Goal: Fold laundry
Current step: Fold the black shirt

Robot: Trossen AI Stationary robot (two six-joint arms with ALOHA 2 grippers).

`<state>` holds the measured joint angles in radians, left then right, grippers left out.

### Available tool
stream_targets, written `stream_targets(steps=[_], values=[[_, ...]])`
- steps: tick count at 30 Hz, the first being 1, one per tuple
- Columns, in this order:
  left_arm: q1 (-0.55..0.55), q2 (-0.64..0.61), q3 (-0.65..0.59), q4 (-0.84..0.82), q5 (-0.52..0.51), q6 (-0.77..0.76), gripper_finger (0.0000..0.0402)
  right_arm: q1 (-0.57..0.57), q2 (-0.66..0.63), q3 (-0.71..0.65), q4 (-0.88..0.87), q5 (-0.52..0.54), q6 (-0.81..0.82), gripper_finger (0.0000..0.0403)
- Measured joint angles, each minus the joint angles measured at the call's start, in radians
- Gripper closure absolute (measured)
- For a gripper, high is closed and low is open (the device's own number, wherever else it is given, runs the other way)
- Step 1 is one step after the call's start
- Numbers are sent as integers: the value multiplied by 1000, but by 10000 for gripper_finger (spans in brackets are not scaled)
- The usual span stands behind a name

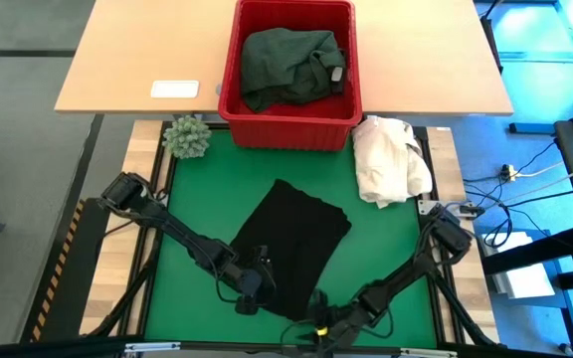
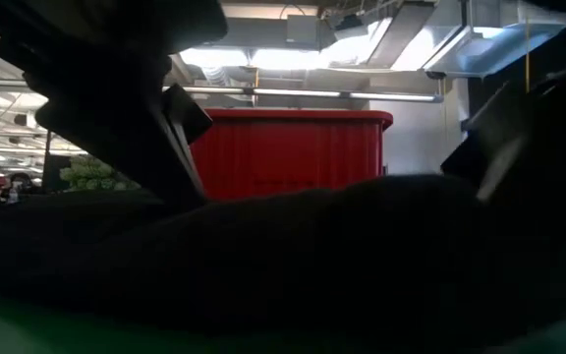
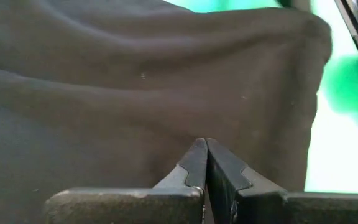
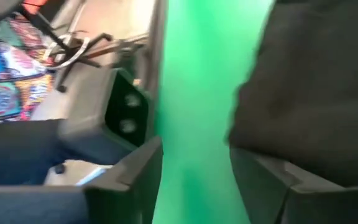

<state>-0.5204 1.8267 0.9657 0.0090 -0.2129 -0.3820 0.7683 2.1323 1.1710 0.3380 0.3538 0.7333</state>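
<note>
A black garment lies spread on the green mat. My left gripper is shut at its near left edge, and in the left wrist view the cloth fills the picture past the shut fingers. My right gripper stands open low over the mat at the garment's near corner, with bare green between its fingers; I cannot tell whether it touches the cloth. A dark green garment lies bunched in the red basket. My left gripper pinches the black garment near its near left edge between its two fingertips, slanting down from the table's left. The fingers themselves hide how many layers they have. The cloth rises in soft folds at the hold, and its rest lies on the mat.
A cream-white cloth heap lies at the mat's far right corner. A small green plant stands at the far left corner. The red basket and a white flat item sit on the wooden table beyond the mat.
</note>
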Motion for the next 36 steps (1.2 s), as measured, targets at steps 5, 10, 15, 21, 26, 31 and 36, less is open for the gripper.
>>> stream_targets(steps=[5,10,15,21,26,31,36], values=[[-1,0,0,0,3,1,401,-12,0,0,-62,38,1,201],[0,-1,0,0,11,10,401,-22,-3,0,-95,44,19,201],[3,-1,0,3,13,26,401,-36,-5,2,-122,40,21,201],[21,-1,0,3,12,30,401,-69,-8,3,-203,37,30,201],[39,-1,0,3,9,52,401,-90,-38,0,-270,53,38,201],[47,-1,1,3,9,54,401,-91,-100,-6,-472,142,73,201],[47,-1,1,3,9,55,401,-91,-117,-6,-542,141,114,201]])
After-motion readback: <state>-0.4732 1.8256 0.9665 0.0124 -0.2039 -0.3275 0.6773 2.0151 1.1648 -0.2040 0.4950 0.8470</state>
